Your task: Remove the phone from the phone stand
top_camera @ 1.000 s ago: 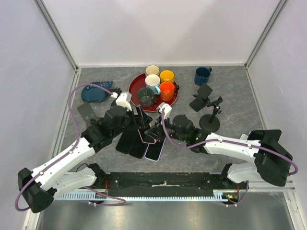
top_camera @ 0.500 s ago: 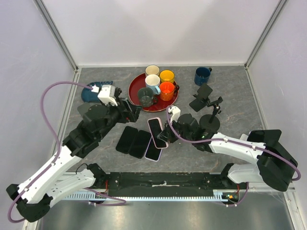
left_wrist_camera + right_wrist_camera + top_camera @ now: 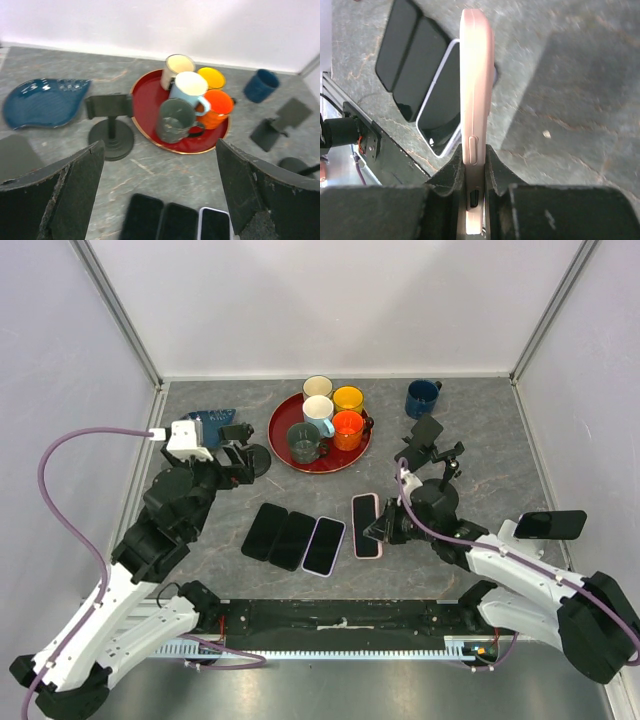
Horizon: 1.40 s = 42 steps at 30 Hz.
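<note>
My right gripper (image 3: pixel 385 530) is shut on a pink-cased phone (image 3: pixel 366 512) and holds it low over the table, to the right of a row of three phones. In the right wrist view the phone (image 3: pixel 476 90) stands edge-on, clamped between my fingers (image 3: pixel 452 172). My left gripper (image 3: pixel 237 452) is open and empty, just left of an empty black phone stand (image 3: pixel 256 457). In the left wrist view that stand (image 3: pixel 110 127) is ahead of the open left gripper (image 3: pixel 160 200). A second black stand (image 3: pixel 437 495) is at the right, its holder empty.
Three phones (image 3: pixel 293 538) lie side by side on the grey table. A red tray (image 3: pixel 283 440) holds several mugs at the back. A blue mug (image 3: pixel 421 397) and a blue plate (image 3: pixel 205 420) stand apart. Another black phone (image 3: pixel 550 524) is at the far right.
My right gripper moved right with the pink phone, away from the row of phones. My left arm pulled back to the left and up, beside the left stand.
</note>
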### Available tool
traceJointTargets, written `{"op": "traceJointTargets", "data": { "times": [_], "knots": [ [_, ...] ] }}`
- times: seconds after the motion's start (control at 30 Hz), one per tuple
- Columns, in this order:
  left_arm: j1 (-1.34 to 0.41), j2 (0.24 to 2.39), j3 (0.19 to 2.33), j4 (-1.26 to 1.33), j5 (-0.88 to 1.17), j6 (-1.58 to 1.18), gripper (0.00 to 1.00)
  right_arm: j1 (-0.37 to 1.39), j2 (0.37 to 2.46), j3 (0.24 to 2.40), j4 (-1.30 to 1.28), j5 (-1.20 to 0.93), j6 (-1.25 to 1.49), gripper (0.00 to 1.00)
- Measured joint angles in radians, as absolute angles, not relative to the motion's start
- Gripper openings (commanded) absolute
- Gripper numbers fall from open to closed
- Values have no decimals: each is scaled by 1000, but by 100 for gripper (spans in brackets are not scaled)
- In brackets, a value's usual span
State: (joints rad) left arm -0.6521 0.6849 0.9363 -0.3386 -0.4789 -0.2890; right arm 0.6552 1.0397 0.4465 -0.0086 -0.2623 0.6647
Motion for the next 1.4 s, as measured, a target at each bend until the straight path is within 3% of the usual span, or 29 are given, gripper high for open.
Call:
{"op": "traceJointTargets", "data": {
  "times": [0.33, 0.63, 1.13, 1.23, 1.4],
  "knots": [
    [-530, 544, 749, -277, -571, -235, 99, 612, 1065, 295, 20, -350, 849, 0],
    [-477, 486, 718, -228, -592, -231, 98, 598, 1274, 192, 418, -459, 1061, 0],
    [-406, 438, 693, -228, -540, -257, 97, 698, 1462, 252, 607, -393, 1168, 10],
    [-400, 432, 692, -229, -532, -262, 97, 708, 1488, 258, 637, -389, 1180, 23],
    [-398, 428, 692, -229, -520, -266, 97, 726, 1481, 283, 567, -383, 1159, 59]
  ]
}}
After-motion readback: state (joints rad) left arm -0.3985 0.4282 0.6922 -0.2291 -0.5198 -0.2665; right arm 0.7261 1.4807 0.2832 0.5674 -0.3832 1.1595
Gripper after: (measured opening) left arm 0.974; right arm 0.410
